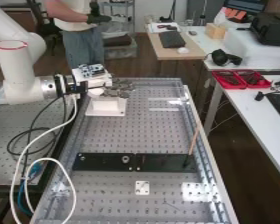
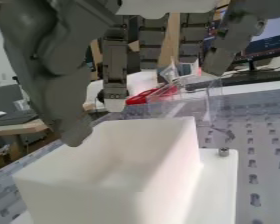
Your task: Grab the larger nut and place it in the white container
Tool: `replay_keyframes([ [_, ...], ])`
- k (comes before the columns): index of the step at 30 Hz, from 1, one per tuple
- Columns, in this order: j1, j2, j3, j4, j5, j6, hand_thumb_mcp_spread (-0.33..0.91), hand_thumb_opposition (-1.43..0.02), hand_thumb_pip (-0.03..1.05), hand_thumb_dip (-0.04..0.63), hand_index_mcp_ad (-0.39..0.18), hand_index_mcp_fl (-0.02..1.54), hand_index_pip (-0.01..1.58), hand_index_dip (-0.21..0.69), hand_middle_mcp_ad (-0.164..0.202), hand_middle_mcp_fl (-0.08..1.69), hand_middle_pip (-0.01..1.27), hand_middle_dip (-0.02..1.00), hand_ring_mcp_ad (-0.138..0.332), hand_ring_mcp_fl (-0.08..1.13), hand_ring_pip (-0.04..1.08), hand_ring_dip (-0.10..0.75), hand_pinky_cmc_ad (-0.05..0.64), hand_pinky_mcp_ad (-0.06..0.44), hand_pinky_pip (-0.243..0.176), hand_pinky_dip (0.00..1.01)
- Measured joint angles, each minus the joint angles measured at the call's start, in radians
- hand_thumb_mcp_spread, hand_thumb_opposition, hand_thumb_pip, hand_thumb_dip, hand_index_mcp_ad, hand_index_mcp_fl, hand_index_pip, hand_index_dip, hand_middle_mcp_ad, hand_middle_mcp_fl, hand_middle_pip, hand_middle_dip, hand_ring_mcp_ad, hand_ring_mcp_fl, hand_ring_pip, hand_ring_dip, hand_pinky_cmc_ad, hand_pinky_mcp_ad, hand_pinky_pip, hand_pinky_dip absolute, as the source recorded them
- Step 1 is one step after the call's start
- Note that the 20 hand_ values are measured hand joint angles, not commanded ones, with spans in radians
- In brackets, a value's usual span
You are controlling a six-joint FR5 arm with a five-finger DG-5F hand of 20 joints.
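robot hand (image 1: 118, 90) open over white container (image 2: 77, 200)

high view: arm (image 1: 17, 70) comes in from the upper left, hand sits above the container near the far end of the perforated tabletop (image 1: 117, 140). container is upright on its white base.

wrist view: hand is well open. fingers (image 2: 115, 65) extended, thumb (image 2: 57, 75) well apart from them, wide gap between. i see nothing in its grasp. thumb tip is near the container's rim; can't tell if it touches. container's mouth faces up, inner walls in sight. small metal screw head (image 2: 224, 151) on the base beside it.

larger nut: can't tell where it is.

flat black bar (image 1: 160, 162) lies across the tabletop, nearer the camera. smaller nut (image 1: 82, 158) stands close to its left end, bearing (image 1: 125, 159) further right, the two apart. thin brown rod (image 1: 194, 140) stands tilted by the bar's right part. white plate with holes (image 1: 142, 188) lies on the near side of the bar, not touching it.

off to the right, red trays (image 1: 238, 80) with stuff in them on a white desk (image 1: 257, 112).
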Motion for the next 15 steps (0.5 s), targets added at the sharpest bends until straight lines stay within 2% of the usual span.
replay_keyframes([
  [5, -0.013, 0.018, -0.001, 0.001, 0.002, 0.013, 0.34, -0.82, 0.72, 0.239, -0.113, 0.01, 1.21, 0.086, 0.037, 0.00, 0.13, 0.25, 0.159, 0.00, 0.09, 0.103, 0.325, 0.202, -0.075, 0.44],
  [9, -0.041, 0.073, 0.002, -0.002, 0.009, 0.036, 0.32, -0.82, 0.72, 0.239, -0.113, 0.01, 1.19, 0.077, 0.037, 0.01, 0.13, 0.25, 0.159, 0.00, 0.09, 0.103, 0.325, 0.202, -0.075, 0.46],
  [11, -0.067, 0.117, 0.003, 0.002, 0.010, 0.049, 0.31, -0.82, 0.72, 0.239, -0.113, 0.00, 1.15, 0.063, 0.037, 0.01, 0.13, 0.25, 0.159, 0.00, 0.09, 0.103, 0.325, 0.202, -0.075, 0.46],
  [15, -0.131, 0.160, 0.013, 0.004, 0.010, 0.062, 0.30, -0.80, 0.70, 0.236, -0.119, 0.01, 1.08, 0.044, 0.037, 0.02, 0.13, 0.25, 0.159, 0.00, 0.09, 0.103, 0.325, 0.206, -0.075, 0.47],
])
